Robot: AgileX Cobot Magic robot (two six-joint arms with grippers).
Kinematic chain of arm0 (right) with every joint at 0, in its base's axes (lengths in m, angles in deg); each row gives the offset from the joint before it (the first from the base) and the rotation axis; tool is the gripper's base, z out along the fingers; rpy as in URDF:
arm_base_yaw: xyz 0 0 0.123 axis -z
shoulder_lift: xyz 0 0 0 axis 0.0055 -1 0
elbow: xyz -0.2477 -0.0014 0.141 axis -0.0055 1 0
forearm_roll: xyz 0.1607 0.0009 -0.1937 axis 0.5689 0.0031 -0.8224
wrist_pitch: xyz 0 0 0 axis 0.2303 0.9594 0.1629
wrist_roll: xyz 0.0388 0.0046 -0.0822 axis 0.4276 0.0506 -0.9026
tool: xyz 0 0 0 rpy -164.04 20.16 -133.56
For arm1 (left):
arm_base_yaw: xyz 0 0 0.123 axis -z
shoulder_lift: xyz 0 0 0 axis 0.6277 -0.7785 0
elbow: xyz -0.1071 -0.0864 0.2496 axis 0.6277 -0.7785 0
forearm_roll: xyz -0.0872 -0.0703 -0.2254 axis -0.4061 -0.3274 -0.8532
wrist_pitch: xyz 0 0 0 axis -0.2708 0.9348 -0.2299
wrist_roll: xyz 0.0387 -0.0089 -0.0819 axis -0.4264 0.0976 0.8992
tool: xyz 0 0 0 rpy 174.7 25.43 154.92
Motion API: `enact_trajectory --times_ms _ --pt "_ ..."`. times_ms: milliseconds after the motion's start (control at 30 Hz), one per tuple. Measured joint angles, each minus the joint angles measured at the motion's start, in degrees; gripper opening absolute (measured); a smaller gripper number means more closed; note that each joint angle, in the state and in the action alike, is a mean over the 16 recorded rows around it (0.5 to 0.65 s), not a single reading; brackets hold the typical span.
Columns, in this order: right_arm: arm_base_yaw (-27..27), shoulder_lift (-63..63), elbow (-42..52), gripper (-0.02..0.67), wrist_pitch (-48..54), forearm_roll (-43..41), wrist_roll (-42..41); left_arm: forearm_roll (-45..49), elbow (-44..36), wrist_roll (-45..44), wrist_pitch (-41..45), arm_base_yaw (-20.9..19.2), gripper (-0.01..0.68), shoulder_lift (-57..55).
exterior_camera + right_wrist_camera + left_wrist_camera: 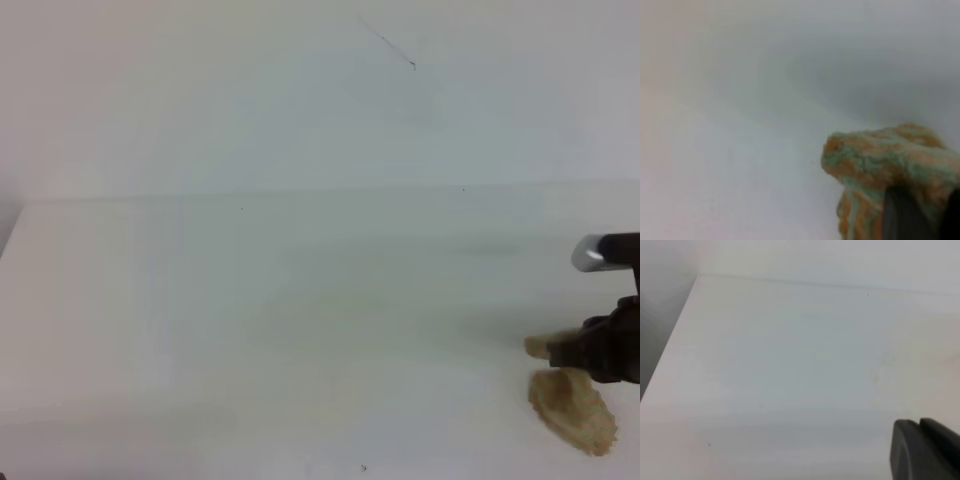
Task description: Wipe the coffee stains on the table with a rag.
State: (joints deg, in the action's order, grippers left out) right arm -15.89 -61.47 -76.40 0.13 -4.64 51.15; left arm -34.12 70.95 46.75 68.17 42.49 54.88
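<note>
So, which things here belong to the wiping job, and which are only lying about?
For the job:
- rag, at the right pincer
- faint yellowish stain, mid-table
- table

Not for the job:
- wall, with a thin dark mark
- left pincer, no rag in its view

The right arm (612, 300) reaches in from the right edge, low over the table. Its gripper (560, 350) points left. The left gripper (922, 450) shows only as a dark tip in its own camera.
</note>
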Motion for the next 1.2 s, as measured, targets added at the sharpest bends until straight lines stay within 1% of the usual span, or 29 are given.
enact_trajectory --times_ms 167,333,433,567,667,833,1100,1200 --pt "0.0 -0.2 -1.1 0.243 1.5 0.1 0.5 0.0 0.0 0.0 0.0 0.0 0.001 0.0" --pt "0.0 2.4 -4.7 0.338 6.4 0.1 0.5 0.0 0.0 0.0 0.0 0.0 0.001 0.0" --pt "0.0 4.8 -8.1 0.369 11.1 -0.1 -0.1 0.0 0.0 0.0 0.0 0.0 0.001 0.0" --pt "0.0 8.5 -13.4 0.377 18.6 -0.3 -1.1 0.0 0.0 0.0 0.0 0.0 0.001 0.0" --pt "0.0 11.9 -17.1 0.347 24.6 -0.6 -1.8 0.0 0.0 0.0 0.0 0.0 0.001 0.0" --pt "0.0 17.8 -20.9 0.245 33.9 -2.8 -1.8 0.0 0.0 0.0 0.0 0.0 0.001 0.0" --pt "0.0 25.7 -22.0 0.062 48.1 -7.7 2.0 0.0 0.0 0.0 0.0 0.0 0.001 0.0" --pt "0.0 27.2 -21.8 0.021 52.5 -9.3 3.7 0.0 0.0 0.0 0.0 0.0 0.001 0.0"
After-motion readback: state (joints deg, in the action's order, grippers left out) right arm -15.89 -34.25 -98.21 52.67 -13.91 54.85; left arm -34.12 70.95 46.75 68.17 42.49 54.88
